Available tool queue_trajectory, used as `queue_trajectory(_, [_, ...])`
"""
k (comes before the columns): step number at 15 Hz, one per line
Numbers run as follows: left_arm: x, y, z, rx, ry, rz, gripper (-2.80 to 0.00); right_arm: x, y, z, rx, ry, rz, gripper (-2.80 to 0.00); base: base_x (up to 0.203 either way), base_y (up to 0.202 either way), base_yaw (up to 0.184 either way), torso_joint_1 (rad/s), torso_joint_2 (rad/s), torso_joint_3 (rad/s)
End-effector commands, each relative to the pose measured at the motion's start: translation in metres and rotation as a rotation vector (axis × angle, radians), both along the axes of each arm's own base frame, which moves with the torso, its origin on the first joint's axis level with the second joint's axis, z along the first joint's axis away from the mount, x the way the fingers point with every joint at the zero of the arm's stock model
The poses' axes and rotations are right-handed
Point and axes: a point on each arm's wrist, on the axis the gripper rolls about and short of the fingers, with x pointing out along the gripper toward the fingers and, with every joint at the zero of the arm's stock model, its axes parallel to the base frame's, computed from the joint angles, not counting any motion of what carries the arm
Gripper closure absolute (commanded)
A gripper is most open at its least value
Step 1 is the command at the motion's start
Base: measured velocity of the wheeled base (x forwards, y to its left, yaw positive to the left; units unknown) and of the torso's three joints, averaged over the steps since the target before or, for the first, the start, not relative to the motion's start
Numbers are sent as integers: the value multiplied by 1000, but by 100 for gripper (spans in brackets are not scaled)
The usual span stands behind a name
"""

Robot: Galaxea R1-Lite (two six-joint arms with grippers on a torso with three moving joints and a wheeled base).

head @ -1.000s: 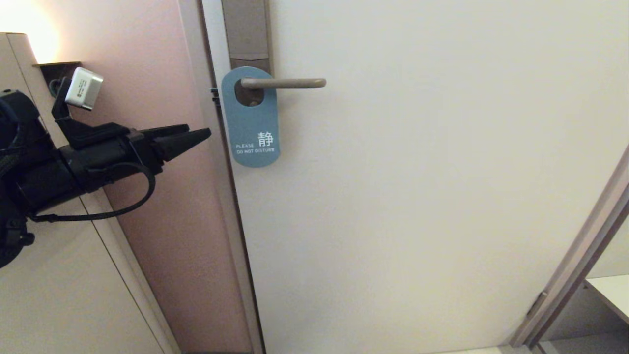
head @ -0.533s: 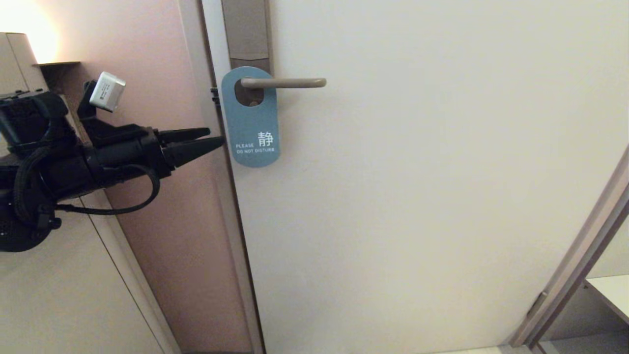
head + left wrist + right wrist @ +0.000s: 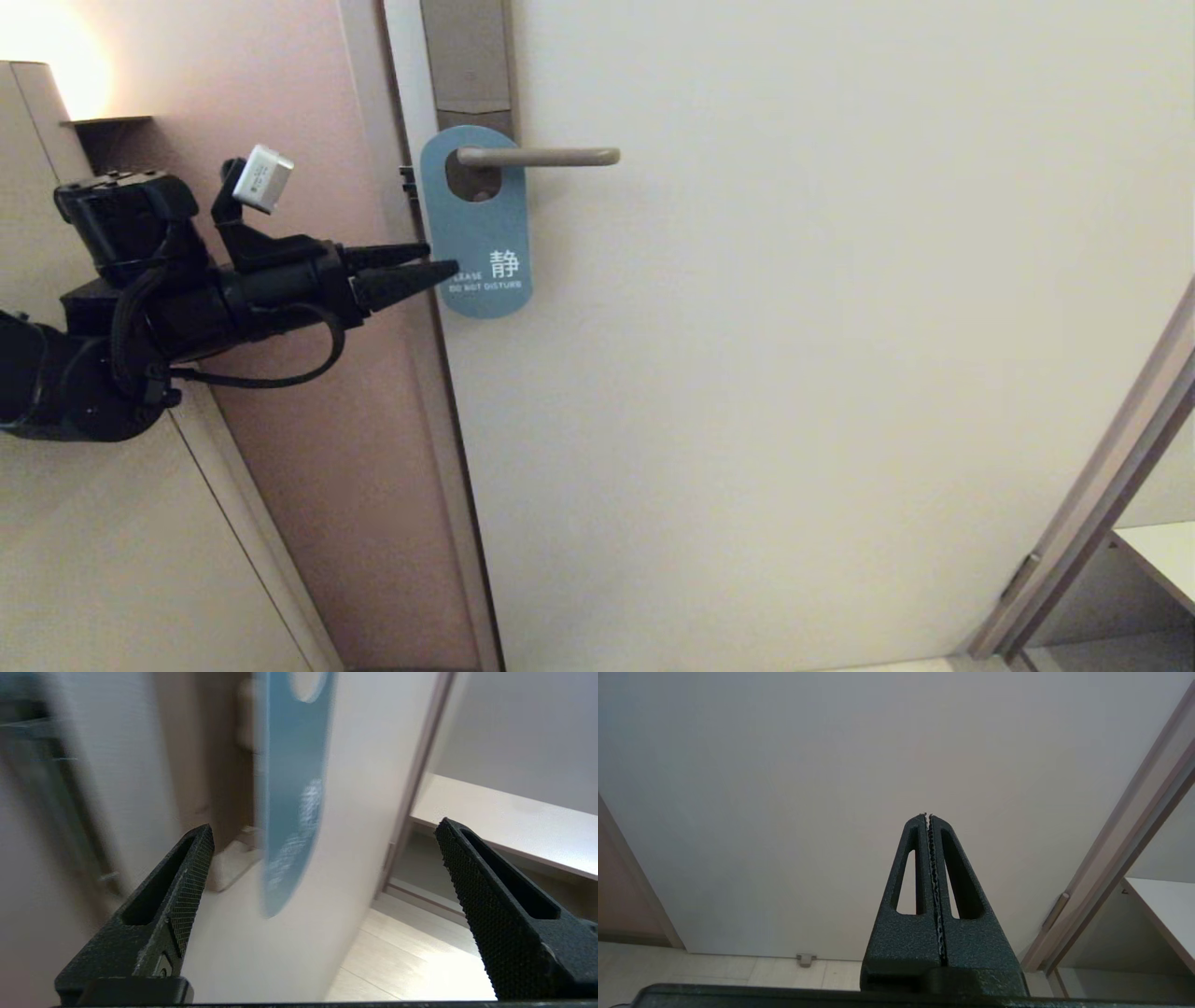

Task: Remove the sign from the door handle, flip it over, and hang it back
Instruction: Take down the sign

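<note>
- The black left gripper (image 3: 439, 263) had been moved closer, from out by the pink wall up to the flat teal-blue card sign (image 3: 478, 224), and its jaws had been spread wide.
- From this it was judged that a grab was about to be made.
- The sign was hung on the straight beige metal door handle (image 3: 546, 157), blue side out, white letters low down.
- The right gripper (image 3: 928, 816) was kept pressed together, away from the work.

A hotel room entrance: a teal "PLEASE DO NOT DISTURB" sign (image 3: 478, 229) hangs on the door handle (image 3: 541, 157) of a plain pale door (image 3: 794, 327), below a tall lock plate (image 3: 467, 56), beside a pinkish wall (image 3: 280, 140) with warm lamp glow (image 3: 42, 47).
</note>
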Motion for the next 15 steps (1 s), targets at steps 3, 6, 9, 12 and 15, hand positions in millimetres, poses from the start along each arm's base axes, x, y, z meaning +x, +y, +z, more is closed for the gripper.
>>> queue_trajectory(3, [1, -21, -5, 0, 10, -63, -280, 0, 0, 0, -1, 2, 0, 0, 0, 0, 0, 0, 0, 0])
queue_trajectory(6, [3, -29, -10, 2, 22, -80, -280, 0, 0, 0, -1, 2, 1, 0, 0, 0, 0, 0, 0, 0])
queue_trajectory(9, [9, -30, -8, 0, 8, -80, -280, 0, 0, 0, -1, 2, 1, 0, 0, 0, 0, 0, 0, 0])
queue_trajectory(12, [22, -31, -7, -5, -2, -79, -280, 0, 0, 0, -1, 2, 0, 0, 0, 0, 0, 0, 0, 0])
queue_trajectory(15, [32, -37, -4, -21, -5, -90, -280, 0, 0, 0, -1, 2, 0, 0, 0, 0, 0, 0, 0, 0])
